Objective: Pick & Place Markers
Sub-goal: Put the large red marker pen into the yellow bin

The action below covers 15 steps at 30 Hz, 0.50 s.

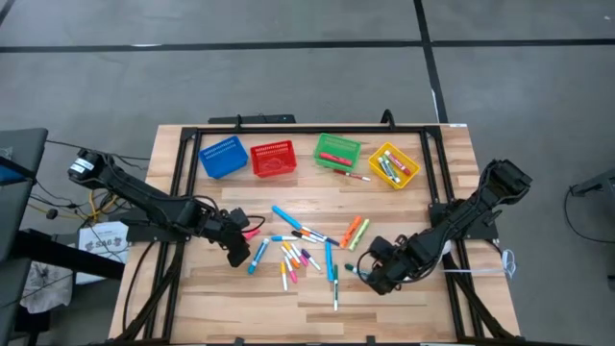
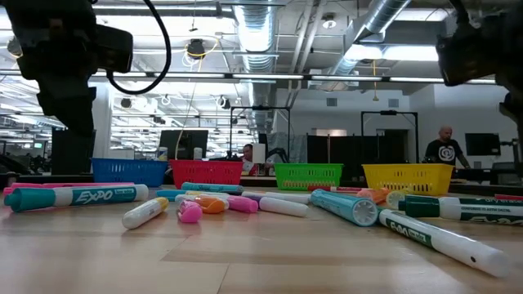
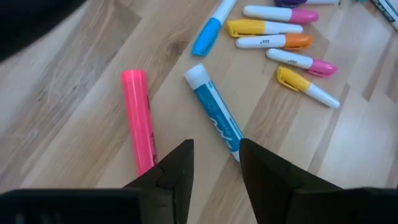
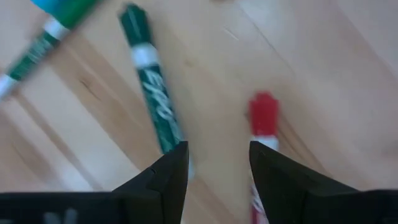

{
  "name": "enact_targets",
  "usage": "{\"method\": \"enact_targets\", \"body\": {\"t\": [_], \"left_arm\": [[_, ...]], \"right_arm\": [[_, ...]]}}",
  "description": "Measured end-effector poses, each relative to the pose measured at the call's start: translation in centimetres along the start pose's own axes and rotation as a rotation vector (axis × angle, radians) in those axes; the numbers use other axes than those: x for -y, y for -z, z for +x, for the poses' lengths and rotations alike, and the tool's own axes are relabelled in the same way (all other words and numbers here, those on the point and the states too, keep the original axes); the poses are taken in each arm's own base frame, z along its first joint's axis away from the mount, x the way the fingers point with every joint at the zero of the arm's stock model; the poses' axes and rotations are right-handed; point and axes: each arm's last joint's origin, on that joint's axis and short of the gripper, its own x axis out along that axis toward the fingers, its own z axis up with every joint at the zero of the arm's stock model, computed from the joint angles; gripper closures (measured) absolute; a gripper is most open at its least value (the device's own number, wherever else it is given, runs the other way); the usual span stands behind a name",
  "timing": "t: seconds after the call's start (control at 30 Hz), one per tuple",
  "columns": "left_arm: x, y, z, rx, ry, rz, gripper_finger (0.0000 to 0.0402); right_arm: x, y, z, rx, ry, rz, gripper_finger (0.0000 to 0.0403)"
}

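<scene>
Several markers in blue, pink, orange, yellow and green lie flat and scattered on the wooden table's middle. My left gripper hangs open at the left end of the scatter, slanting down. In the left wrist view its fingers stand over bare wood between a pink marker and a blue marker. My right gripper is open at the scatter's right end, pointing down. Its fingers stand over bare wood between a green marker and a red-capped marker.
Blue, red, green and yellow mesh baskets stand in a row along the far side; the yellow one holds several markers. One marker lies just in front of the green basket. Black rails frame the table.
</scene>
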Motion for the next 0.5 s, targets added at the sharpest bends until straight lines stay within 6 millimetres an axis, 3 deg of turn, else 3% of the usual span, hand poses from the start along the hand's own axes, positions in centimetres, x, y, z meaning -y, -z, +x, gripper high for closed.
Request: {"method": "enact_targets", "body": {"t": [0.2, 0.5], "left_arm": [[0.00, -0.01, -0.01, 0.002, -0.001, 0.002, 0.0275], [0.00, -0.01, -0.01, 0.002, -0.001, 0.002, 0.0275]], "right_arm": [[0.67, 0.41, -0.14, -0.098, 0.061, -0.006, 0.0256], [0.86, 0.40, -0.15, -0.088, 0.082, -0.059, 0.0269]]}}
